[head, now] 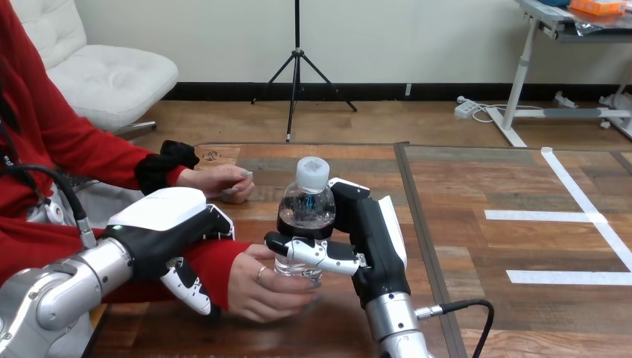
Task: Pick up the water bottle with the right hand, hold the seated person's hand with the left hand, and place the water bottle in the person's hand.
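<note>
I am holding the small clear plastic water bottle with the white cap [307,205] upright at the middle of the frame. Its base is sitting in the person's hand [261,287], just below and left of centre, whose fingers are closing round it. My right hand [369,239] is wrapping the bottle's middle from the right, fingers [320,255] curled across its front. My left hand [168,224], at lower left, is curling over the person's red-sleeved wrist and steadying it above the brown wooden counter [343,164]. To finish well, I judge I should be keeping that wrist steady and loosening my right fingers slowly. I should draw away to the right only once the person's grip is bearing the bottle, or it could tip.
</note>
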Robot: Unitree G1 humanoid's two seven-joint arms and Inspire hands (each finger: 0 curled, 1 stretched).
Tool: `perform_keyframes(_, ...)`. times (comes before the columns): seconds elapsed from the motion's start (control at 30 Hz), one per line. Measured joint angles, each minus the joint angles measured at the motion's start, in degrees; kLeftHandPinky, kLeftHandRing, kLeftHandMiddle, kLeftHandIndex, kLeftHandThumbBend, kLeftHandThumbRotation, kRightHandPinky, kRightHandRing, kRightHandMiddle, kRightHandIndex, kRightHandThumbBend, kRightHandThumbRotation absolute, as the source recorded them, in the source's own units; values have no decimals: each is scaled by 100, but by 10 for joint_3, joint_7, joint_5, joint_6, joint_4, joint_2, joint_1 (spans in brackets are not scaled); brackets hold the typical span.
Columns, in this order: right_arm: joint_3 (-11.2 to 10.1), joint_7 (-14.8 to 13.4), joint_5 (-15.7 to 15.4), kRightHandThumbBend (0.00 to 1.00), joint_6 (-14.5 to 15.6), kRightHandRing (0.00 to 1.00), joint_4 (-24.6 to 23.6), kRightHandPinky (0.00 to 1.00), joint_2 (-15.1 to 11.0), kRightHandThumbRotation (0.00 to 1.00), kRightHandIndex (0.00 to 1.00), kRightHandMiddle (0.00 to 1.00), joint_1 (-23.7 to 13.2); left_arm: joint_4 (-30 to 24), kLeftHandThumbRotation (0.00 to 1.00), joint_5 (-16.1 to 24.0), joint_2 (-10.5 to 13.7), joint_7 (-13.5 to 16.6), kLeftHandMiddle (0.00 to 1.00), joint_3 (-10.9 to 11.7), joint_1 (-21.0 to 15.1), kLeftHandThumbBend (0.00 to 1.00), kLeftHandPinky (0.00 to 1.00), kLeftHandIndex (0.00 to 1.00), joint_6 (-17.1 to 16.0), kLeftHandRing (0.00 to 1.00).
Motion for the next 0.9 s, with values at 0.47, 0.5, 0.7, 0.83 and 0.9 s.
perform_keyframes(0.47, 0, 5, 11, 85, 0, 35, 2, 31, 0, 12, 38, 39, 0, -7, 4, -6, 0, -5, 47, 1, 0, 100, 41, 48, 0, 43)
perform_keyframes(0.5, 0, 5, 12, 85, 0, 35, 2, 31, 0, 12, 38, 39, 0, -8, 4, -7, 0, -6, 47, 1, 0, 100, 41, 48, 0, 43)
perform_keyframes(0.7, 0, 10, 23, 84, 0, 35, 2, 32, 0, 11, 38, 39, 1, -8, 5, -10, 0, -6, 47, 2, 0, 100, 41, 48, 0, 43)
perform_keyframes(0.83, 0, 16, 28, 83, 0, 36, 2, 33, 0, 11, 38, 39, 1, -8, 4, -10, -1, -6, 47, 2, 0, 100, 41, 48, 0, 44)
perform_keyframes(0.9, 0, 19, 32, 83, 0, 36, 2, 33, 0, 11, 39, 40, 1, -8, 3, -10, -1, -6, 47, 2, 0, 100, 41, 48, 0, 44)
